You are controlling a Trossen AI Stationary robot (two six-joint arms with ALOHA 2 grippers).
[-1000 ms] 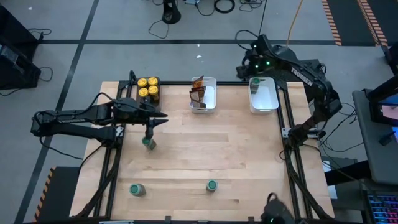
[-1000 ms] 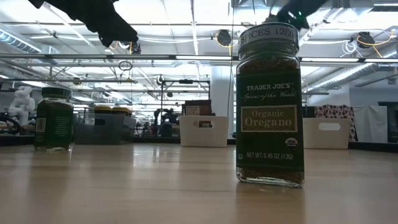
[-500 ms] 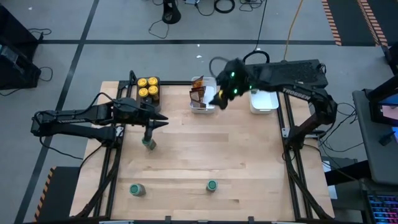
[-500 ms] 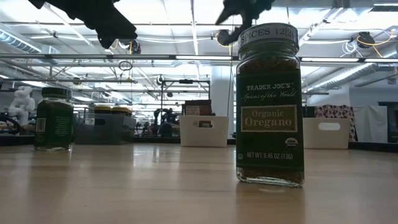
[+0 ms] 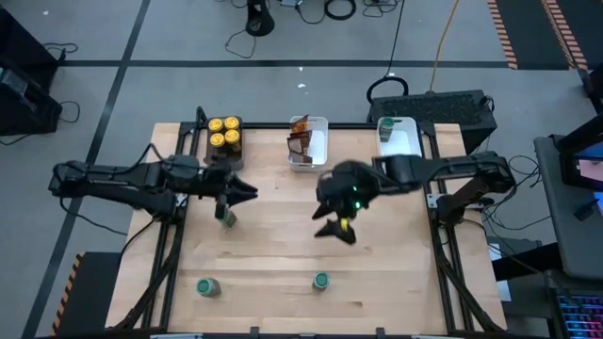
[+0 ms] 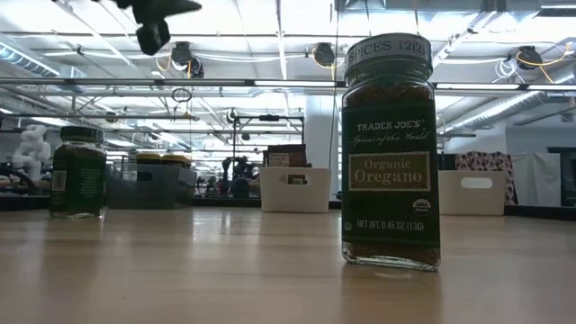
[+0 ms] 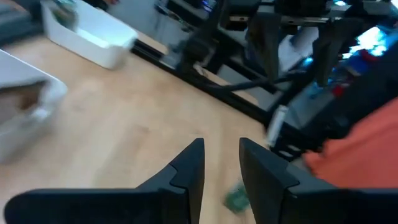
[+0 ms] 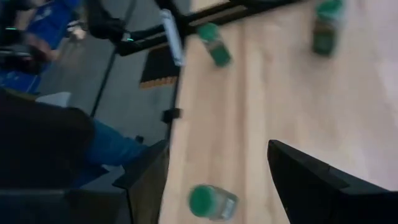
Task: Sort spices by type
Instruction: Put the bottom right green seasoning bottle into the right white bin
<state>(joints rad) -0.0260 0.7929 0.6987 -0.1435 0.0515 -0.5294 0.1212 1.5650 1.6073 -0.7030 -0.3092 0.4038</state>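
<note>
High view: three green-lid jars are loose on the wood, one at 9 o'clock of table center [image 5: 227, 217] under the left gripper [image 5: 229, 200], whose fingers sit narrowly apart w/ nothing between them, and two at 6–7 o'clock [image 5: 321, 281] [image 5: 206, 286]. They're small glass jars, so rigid, light, slick-sided and breakable; best taken across the lid or upper body, square on. Right gripper [image 5: 336, 229], fingers wide apart and empty, hangs near center above the 6 o'clock jar.
</note>
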